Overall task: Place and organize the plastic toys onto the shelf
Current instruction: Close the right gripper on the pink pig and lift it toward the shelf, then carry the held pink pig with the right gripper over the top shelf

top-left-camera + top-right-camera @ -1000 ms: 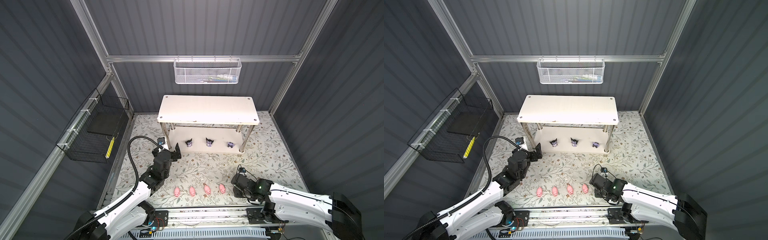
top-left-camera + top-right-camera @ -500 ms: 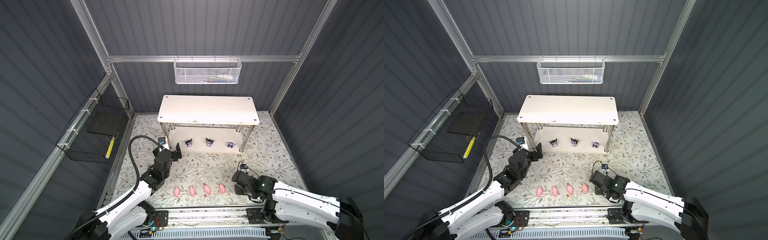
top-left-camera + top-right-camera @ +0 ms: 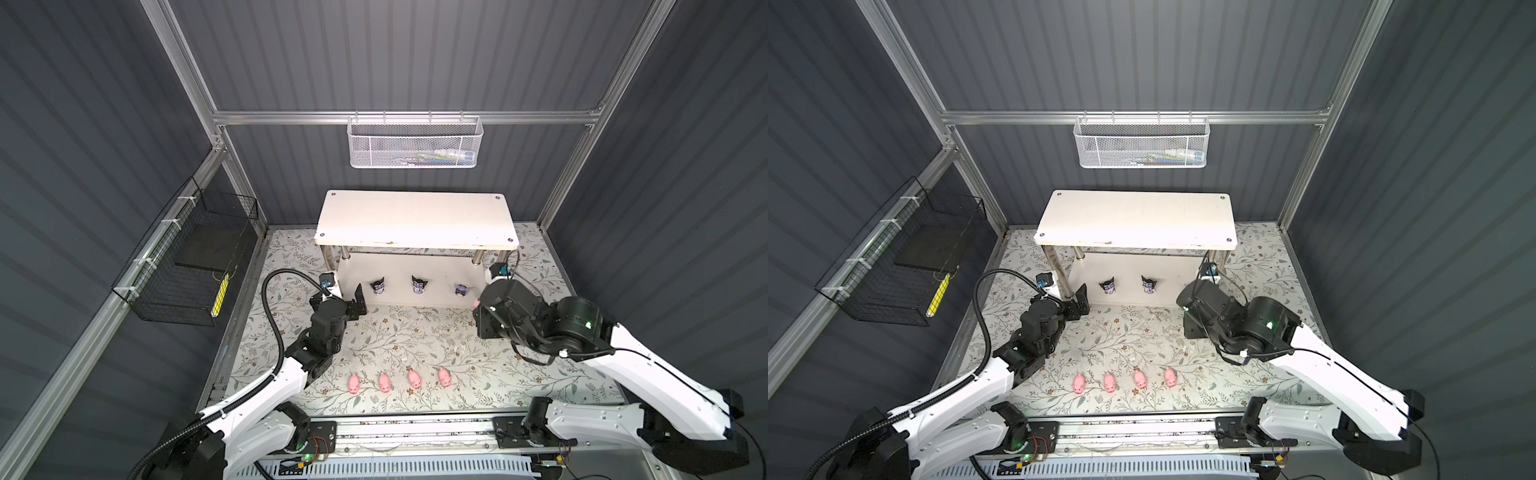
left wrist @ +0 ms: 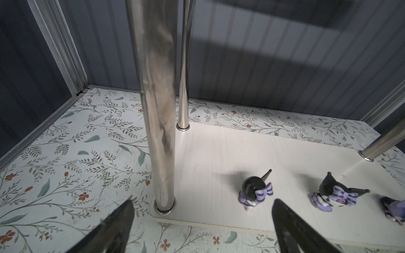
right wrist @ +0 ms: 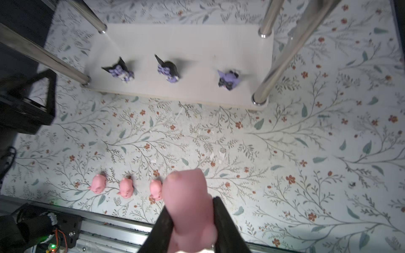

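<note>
The white two-tier shelf (image 3: 415, 220) (image 3: 1136, 220) stands at the back. Three purple-and-black figures (image 3: 419, 284) (image 5: 167, 71) (image 4: 256, 190) stand on its lower board. Several pink pigs (image 3: 384, 382) (image 3: 1109, 382) (image 5: 126, 188) lie in a row on the floral floor near the front. My right gripper (image 5: 190, 216) is shut on another pink pig (image 5: 186, 192), held high off the floor by the shelf's right front leg; a bit of that pig (image 3: 475, 305) shows in a top view. My left gripper (image 3: 347, 297) (image 4: 202, 204) is open and empty at the shelf's left front leg.
A white mesh basket (image 3: 415, 143) hangs on the back wall and a black wire basket (image 3: 187, 266) on the left wall. Shiny metal legs (image 4: 157, 109) stand close to the left gripper. A metal rail (image 3: 415, 428) runs along the front edge.
My right gripper shut on a pig at the right end of the row, then rose and moved back toward the shelf's right front. The left arm stayed still.
</note>
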`<state>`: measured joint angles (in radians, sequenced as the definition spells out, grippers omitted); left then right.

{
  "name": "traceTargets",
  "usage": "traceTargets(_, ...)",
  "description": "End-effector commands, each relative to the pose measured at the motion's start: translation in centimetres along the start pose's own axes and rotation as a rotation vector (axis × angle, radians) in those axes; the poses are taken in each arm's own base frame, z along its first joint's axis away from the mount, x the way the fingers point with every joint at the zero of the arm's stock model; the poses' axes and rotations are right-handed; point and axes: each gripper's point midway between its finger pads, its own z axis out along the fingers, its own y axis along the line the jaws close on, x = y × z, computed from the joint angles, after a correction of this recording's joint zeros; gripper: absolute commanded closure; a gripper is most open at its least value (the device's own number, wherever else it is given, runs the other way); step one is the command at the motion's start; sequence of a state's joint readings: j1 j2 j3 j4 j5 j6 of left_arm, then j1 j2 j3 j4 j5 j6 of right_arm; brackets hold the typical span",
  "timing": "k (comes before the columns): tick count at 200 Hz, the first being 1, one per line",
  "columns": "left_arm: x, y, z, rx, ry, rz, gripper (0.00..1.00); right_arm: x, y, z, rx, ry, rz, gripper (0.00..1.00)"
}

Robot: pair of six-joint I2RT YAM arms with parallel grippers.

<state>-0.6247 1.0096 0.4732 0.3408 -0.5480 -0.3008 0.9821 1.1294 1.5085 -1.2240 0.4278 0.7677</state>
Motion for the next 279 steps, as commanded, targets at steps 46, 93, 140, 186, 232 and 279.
traceTargets(46,0.4,0.1,-0.1,0.021,-0.009,-0.038,0.02,-10.1,-1.3,-3.0,0.083,-0.215,-0.096,0.71)
traceTargets(93,0.4,-0.1,-0.5,0.049,-0.01,-0.051,0.02,-14.3,-3.6,-1.0,0.097,-0.239,-0.056,0.71)
traceTargets(140,0.6,0.3,-0.8,0.043,-0.011,-0.057,0.02,-17.5,-3.1,0.9,0.093,-0.248,-0.079,0.7)
traceTargets(186,0.6,0.1,-0.8,0.054,-0.011,-0.058,0.02,-18.9,-3.7,3.8,0.123,-0.223,-0.078,0.68)
traceTargets(232,1.3,-0.2,-0.3,0.06,0.004,-0.07,0.02,-19.1,-4.6,5.7,0.136,-0.17,-0.057,0.67)
traceTargets(279,1.8,-0.2,-0.1,0.06,0.017,-0.064,0.02,-18.4,-5.2,7.0,0.145,-0.12,-0.041,0.67)
